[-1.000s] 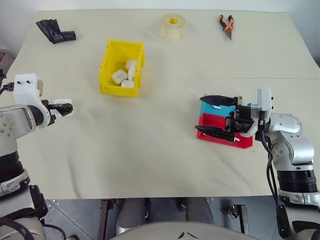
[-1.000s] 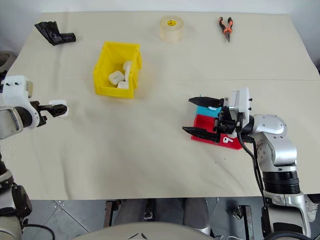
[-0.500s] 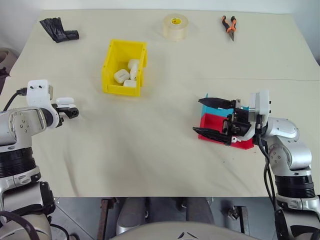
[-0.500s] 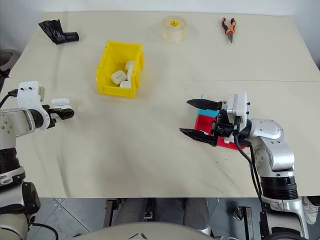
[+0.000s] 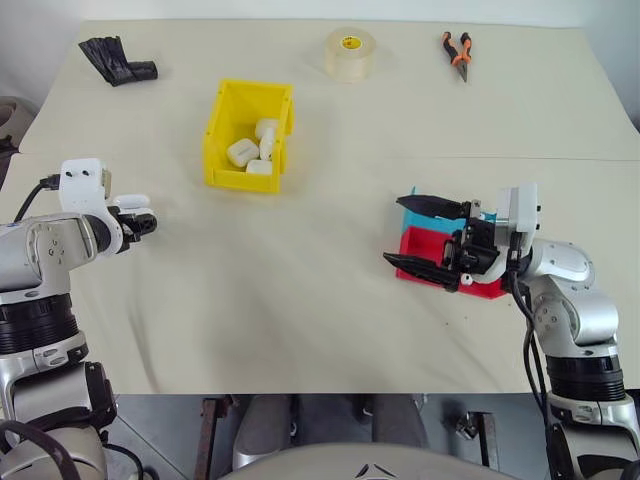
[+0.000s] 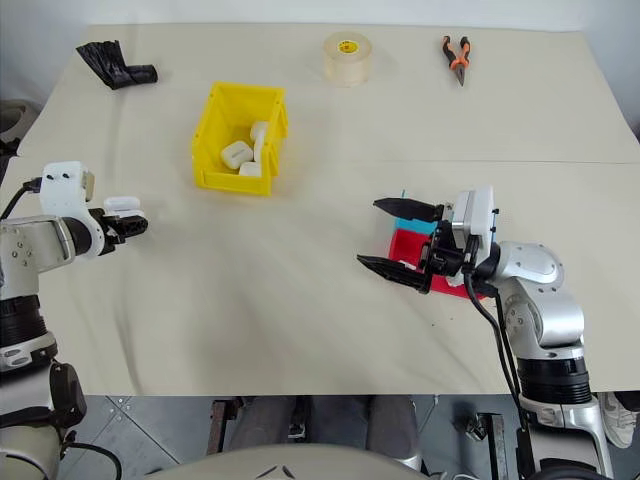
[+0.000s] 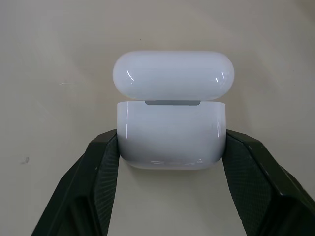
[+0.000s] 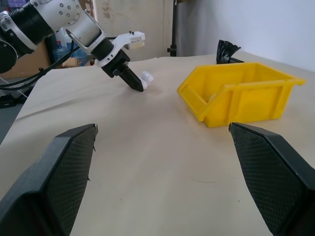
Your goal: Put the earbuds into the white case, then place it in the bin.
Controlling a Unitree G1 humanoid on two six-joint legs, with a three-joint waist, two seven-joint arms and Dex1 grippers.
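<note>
here, beige cloth-covered table (image 5: 320, 300), left hand (image 7: 170, 147) clamping white case (image 7: 171, 140), right hand (image 5: 428, 236) spread wide

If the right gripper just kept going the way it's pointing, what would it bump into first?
Probably nothing on the table for a long stretch: the open right gripper points across bare cloth toward the left gripper holding the white case. The bin sits off to one side.

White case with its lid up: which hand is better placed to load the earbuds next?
The right. The left hand is shut on the white case, whose lid stands open. The right hand is open and free, hovering at the red tray. I can't make out the earbuds.
</note>
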